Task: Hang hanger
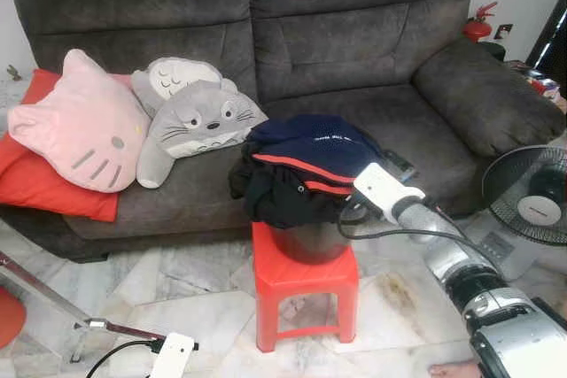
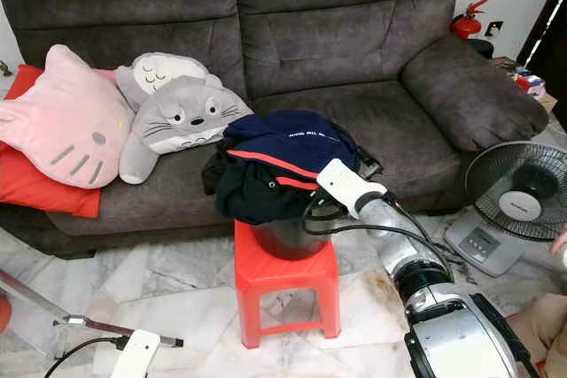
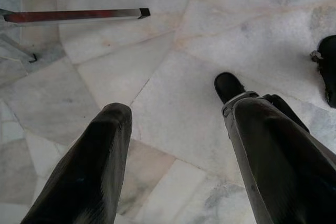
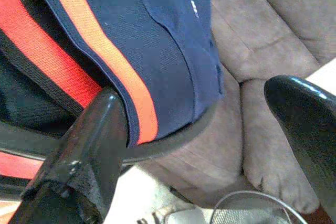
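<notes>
A dark grey sofa (image 1: 354, 42) fills the back of the room, with a pink cat cushion (image 1: 84, 126) and a grey plush (image 1: 199, 117) on its seat, a floor fan (image 1: 532, 192) to the right and pale marble floor (image 1: 186, 298) in front. On a red stool (image 1: 306, 294) stands a dark bucket (image 1: 310, 241) heaped with navy and red clothes (image 1: 306, 161); no hanger can be made out. The right claw (image 4: 210, 129) is spread open at the edge of the pile, while the left claw (image 3: 176, 150) hangs open over the floor.

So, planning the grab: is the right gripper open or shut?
Open: the right gripper's two black fingers stand apart beside the clothes.
</notes>
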Robot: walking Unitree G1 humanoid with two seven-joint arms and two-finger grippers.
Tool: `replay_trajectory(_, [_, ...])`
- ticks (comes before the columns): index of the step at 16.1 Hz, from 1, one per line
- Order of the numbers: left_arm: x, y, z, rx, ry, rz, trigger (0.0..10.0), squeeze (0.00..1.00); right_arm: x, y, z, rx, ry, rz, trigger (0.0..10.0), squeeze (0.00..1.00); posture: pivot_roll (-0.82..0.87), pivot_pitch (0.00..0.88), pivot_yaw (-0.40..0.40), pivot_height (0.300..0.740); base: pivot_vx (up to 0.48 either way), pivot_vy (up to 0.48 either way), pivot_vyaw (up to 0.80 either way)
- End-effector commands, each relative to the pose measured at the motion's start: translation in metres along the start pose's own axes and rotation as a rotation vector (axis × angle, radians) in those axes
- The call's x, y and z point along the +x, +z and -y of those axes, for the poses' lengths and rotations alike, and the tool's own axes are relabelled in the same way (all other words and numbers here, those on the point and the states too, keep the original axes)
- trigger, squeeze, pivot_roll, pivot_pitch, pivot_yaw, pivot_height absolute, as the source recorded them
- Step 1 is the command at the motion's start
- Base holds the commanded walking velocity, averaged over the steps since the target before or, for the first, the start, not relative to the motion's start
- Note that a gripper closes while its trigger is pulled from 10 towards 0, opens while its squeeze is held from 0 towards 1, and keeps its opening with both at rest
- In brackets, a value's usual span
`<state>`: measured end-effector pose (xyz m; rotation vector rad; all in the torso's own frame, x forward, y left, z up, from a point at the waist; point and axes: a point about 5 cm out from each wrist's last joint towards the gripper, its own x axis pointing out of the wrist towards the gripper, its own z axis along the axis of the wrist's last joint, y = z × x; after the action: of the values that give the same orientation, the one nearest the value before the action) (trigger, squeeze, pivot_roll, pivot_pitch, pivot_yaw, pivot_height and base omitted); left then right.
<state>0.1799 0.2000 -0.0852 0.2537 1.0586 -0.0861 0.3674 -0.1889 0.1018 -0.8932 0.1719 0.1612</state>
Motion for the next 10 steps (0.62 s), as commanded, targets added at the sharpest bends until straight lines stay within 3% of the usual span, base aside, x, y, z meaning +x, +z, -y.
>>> replay_trajectory(1, [-0.0003, -0.0034, -0.0022, 0.018, 0.013, -0.020, 10.0, 0.00, 0.0006, 0.0000, -0.0002, 0.019, -0.042, -0.007, 10.0, 0.00, -0.22, 0.000, 0.075, 0.740, 0.000, 0.000, 0.00])
replay_trajectory(7, [-0.0003, -0.0034, -0.0022, 0.022, 0.013, -0.020, 10.0, 0.00, 0.0001, -0.0042, -0.0078, 0.020, -0.084, -0.036, 10.0, 0.00, -0.22, 0.000, 0.075, 0.740, 0.000, 0.000, 0.00])
replay_trajectory(10, [-0.0004, -0.0036, -0.0025, 0.026, 0.015, -0.021, 10.0, 0.00, 0.0002, -0.0041, -0.0094, 0.105, -0.079, -0.039, 10.0, 0.00, -0.21, 0.000, 0.078, 0.740, 0.000, 0.000, 0.00])
